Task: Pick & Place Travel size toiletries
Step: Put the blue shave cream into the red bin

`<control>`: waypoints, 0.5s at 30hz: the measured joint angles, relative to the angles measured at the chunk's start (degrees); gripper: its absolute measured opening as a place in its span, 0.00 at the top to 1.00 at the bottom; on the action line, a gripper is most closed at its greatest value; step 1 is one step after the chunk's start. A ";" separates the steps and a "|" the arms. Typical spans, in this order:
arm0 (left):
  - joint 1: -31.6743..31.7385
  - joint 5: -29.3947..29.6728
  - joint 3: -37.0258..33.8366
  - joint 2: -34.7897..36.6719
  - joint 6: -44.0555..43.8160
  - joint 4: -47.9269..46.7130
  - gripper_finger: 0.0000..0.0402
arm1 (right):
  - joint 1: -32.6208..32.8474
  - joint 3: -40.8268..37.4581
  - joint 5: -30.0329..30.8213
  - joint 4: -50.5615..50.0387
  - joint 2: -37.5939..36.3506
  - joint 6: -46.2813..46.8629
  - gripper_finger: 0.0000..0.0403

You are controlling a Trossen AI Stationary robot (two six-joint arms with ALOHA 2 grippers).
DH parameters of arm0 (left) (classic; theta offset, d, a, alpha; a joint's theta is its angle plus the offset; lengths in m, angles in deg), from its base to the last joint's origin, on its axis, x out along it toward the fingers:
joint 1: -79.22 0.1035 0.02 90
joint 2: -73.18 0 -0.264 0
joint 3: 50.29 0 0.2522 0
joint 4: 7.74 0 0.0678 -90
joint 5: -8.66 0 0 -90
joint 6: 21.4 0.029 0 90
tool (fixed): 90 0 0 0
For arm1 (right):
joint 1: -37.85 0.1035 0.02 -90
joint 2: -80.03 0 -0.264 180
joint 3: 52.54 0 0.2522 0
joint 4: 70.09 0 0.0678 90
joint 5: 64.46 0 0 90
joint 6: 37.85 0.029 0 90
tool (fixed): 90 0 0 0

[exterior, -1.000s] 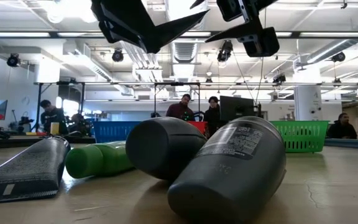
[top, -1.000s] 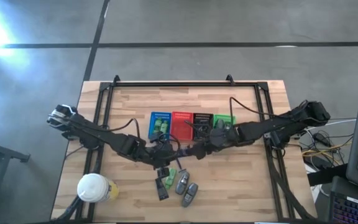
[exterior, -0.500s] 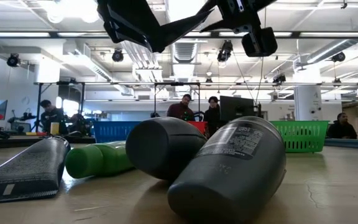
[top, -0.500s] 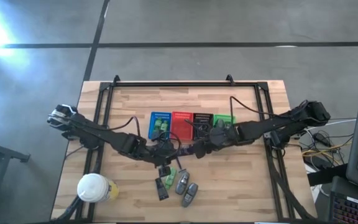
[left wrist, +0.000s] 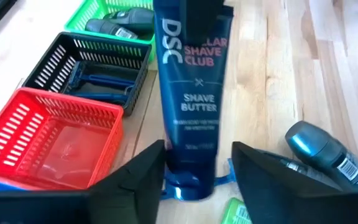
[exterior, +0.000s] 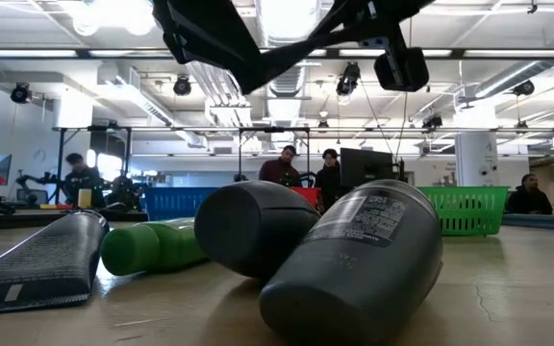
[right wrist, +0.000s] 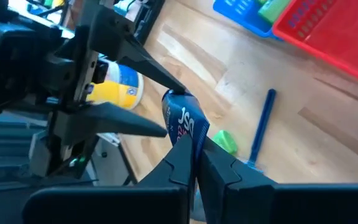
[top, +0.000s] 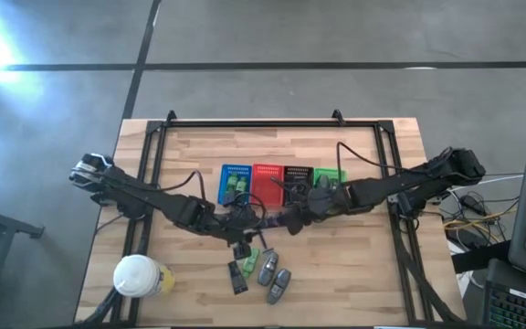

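Right tool (right wrist: pixel 194 163): fingers pinched on the flat crimped end of a dark blue shave-butter tube (left wrist: pixel 188 99), held in the air over mid-desk (top: pixel 373 265), just in front of the basket row. Left tool (left wrist: pixel 191 171): fingers spread wide, one on each side of the tube's cap end, not touching it in the left wrist view. Looks like a hand-over between arms, or the left steadying; cannot say which.

Handling, by judgement: the tube is soft-walled and light, glossy, likely to slip or buckle if squeezed mid-body. The crimp is stiff and thin, a fair hold. The cap end is the other firm spot, and the left tool is lined up there.

Outward: red basket (left wrist: pixel 55 134) looks bare inside, black basket (left wrist: pixel 95 68) holds blue sticks, green basket (left wrist: pixel 114 15) holds two grey pieces, blue basket (top: pixel 236 181) holds green items. Near the front desk edge lie two grey oval pieces (top: pixel 274 276), a green tube (exterior: pixel 152 247) and a dark flat sachet (exterior: pixel 41 259). White-lidded cup (top: pixel 137 274) at the front left corner.
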 joint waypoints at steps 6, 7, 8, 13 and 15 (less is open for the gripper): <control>-0.04 0.13 0.00 0.04 -1.17 -3.75 0.38 | -0.06 -0.01 4.17 -5.33 -0.15 0.01 0.98; -0.13 0.17 0.00 0.06 -1.95 -5.04 0.35 | -0.04 0.07 5.54 -7.44 -0.33 0.01 0.98; -0.15 0.18 0.00 0.19 -2.95 -6.40 0.34 | -0.02 0.20 7.00 -9.44 -0.47 0.01 0.98; -0.20 0.53 0.00 1.61 -9.21 -15.63 0.28 | 0.77 3.17 16.42 -23.70 -1.11 0.82 0.98; -0.20 0.57 0.00 2.37 -11.34 -18.86 0.27 | 1.34 4.91 19.80 -29.88 -1.18 1.69 0.98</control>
